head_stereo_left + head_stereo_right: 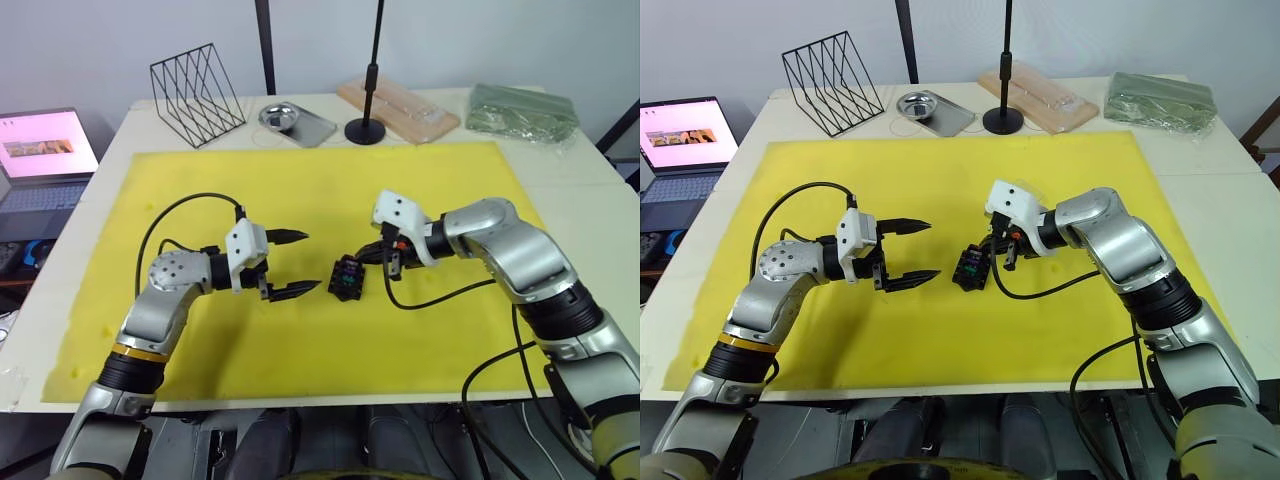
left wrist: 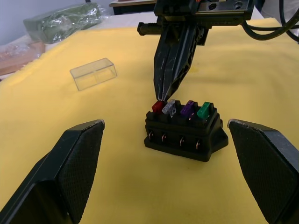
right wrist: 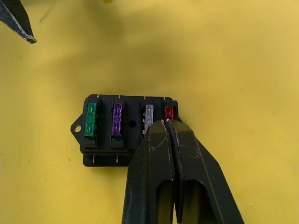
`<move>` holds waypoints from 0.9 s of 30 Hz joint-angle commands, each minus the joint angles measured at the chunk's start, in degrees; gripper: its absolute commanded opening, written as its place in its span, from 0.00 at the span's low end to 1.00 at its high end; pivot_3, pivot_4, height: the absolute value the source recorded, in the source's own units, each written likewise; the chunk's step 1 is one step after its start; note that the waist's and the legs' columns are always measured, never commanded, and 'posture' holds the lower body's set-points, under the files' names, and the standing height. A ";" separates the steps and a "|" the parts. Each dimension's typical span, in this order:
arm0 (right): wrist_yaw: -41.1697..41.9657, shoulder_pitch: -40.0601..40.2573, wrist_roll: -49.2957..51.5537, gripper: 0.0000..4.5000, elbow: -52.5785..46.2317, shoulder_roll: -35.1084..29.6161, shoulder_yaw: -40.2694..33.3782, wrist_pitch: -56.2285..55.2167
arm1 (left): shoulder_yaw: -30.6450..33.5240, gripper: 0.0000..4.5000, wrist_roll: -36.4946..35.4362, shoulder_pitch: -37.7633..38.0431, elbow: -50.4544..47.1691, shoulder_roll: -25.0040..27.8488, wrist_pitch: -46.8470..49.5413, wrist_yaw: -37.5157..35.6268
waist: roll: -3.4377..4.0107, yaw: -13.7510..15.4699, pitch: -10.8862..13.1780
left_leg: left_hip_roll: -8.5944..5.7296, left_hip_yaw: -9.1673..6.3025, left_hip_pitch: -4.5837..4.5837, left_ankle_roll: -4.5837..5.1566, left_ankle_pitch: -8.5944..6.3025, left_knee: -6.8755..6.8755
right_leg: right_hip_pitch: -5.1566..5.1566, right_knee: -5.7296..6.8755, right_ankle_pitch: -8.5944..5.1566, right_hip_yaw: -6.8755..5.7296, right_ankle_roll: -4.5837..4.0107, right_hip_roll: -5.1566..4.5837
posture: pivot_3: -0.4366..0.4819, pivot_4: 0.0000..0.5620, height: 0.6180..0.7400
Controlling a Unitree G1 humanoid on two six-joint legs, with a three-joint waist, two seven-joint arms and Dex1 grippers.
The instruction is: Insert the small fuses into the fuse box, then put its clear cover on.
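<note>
Ok, my right gripper (image 2: pixel 161 95) closed, pressing red fuse (image 3: pixel 168 112) into fuse box (image 2: pixel 182 133); left gripper (image 1: pixel 290 262) open, empty. Risk: I tip box.

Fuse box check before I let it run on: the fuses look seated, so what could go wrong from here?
1. The right pincer, shut, presses its tip by the red fuse; the unheld fuse box might tip or slide on the yellow mat.
2. The clear-grey fuse looks tilted, so the clear cover, lying apart, may not seat.
3. The left pincer hangs open, steadying nothing.
</note>
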 commanded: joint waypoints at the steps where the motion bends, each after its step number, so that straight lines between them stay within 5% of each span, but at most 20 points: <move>1: 0.25 1.18 0.39 0.01 1.20 0.54 1.34 2.12 | 0.91 1.00 0.16 -0.43 -0.68 0.63 -0.88 -0.24 | 0.00 0.00 0.00 | 0.00 0.00 0.01 0.00 0.00 0.00 | 0.01 0.00 0.00 0.00 0.00 0.00 | 0.48 0.27 1.00; 27: 1.16 -0.09 3.21 0.01 1.06 2.03 -1.28 2.76 | 1.29 1.00 0.36 -0.51 -0.03 0.60 -2.25 -0.70 | 0.01 -0.06 -0.02 | 0.00 0.00 0.05 0.00 0.00 -0.01 | 0.03 0.00 0.00 0.00 0.00 0.01 | 0.48 0.27 1.00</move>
